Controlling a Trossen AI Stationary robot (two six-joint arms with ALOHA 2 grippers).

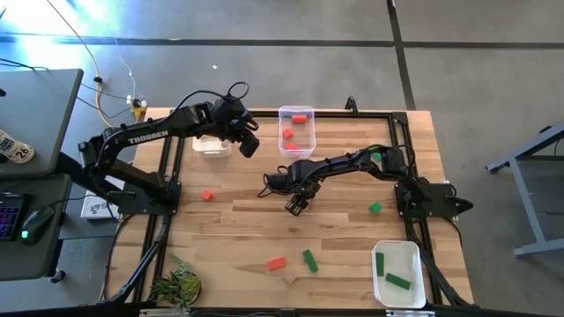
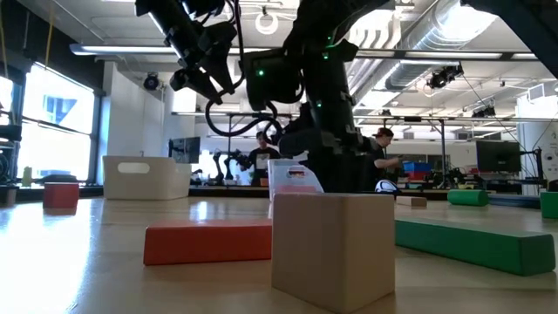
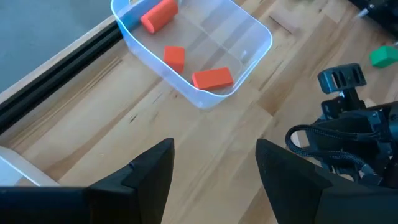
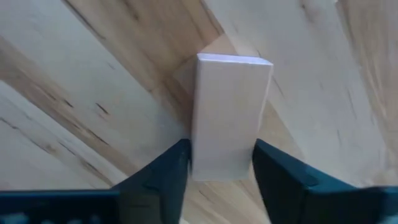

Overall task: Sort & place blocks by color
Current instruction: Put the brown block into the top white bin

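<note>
Right end effector (image 4: 217,163) clenched on a pale wood block (image 4: 227,115) at mid-table (image 1: 247,220), apparently for carrying to the white bin (image 1: 211,144), with the left end effector (image 3: 214,165) released, hovering empty near the clear bin (image 3: 249,37) of red blocks (image 3: 212,78).

Robotics lab / open-plan workshop. Evidence: bare ceiling w/ exposed ducts (image 2: 436,35) & strip lights, polished concrete floor (image 1: 308,22), big windows (image 2: 57,126). People (image 2: 261,153) at workstations w/ monitors (image 2: 497,157) in the background. Wood table (image 1: 238,229) in a black frame, keyboard & mouse (image 1: 35,222) on a side desk, cables on the floor.
</note>
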